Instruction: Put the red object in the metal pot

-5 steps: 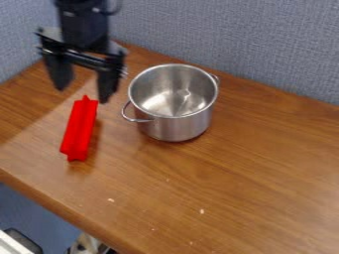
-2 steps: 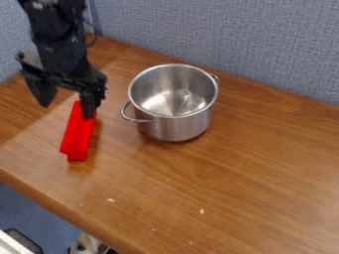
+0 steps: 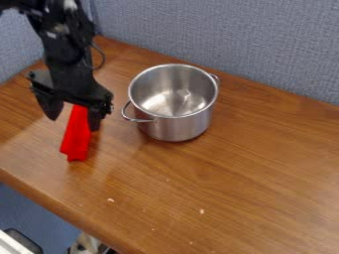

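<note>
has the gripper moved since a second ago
Yes. The open gripper has come mostly straight down and now straddles the far end of the red object.

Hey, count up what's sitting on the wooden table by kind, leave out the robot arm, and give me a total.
Red plastic block: 1
Metal pot: 1
Total: 2
</note>
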Robot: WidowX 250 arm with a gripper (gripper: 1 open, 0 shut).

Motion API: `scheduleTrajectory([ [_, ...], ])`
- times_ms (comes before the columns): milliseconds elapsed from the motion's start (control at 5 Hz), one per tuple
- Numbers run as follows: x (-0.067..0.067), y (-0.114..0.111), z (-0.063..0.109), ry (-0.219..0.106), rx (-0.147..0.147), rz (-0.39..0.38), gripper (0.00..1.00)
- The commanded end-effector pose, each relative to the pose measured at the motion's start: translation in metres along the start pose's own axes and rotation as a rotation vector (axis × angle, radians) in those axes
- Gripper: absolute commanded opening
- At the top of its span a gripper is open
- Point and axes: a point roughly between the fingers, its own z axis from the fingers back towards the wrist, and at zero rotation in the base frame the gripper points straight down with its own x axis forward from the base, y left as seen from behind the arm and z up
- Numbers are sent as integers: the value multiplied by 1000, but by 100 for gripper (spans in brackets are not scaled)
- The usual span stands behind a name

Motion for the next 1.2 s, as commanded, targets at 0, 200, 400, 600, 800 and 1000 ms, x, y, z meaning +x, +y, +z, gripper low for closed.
scheduleTrajectory([
  [0, 7, 8, -9, 0, 21, 24, 100],
  [200, 9, 8, -16, 6, 26, 28, 100],
  [400, 11, 8, -14, 3, 24, 29, 100],
  [600, 12, 8, -11, -2, 21, 30, 100],
  [800, 12, 7, -8, -5, 17, 30, 100],
  [1000, 13, 7, -5, -10, 12, 29, 100],
])
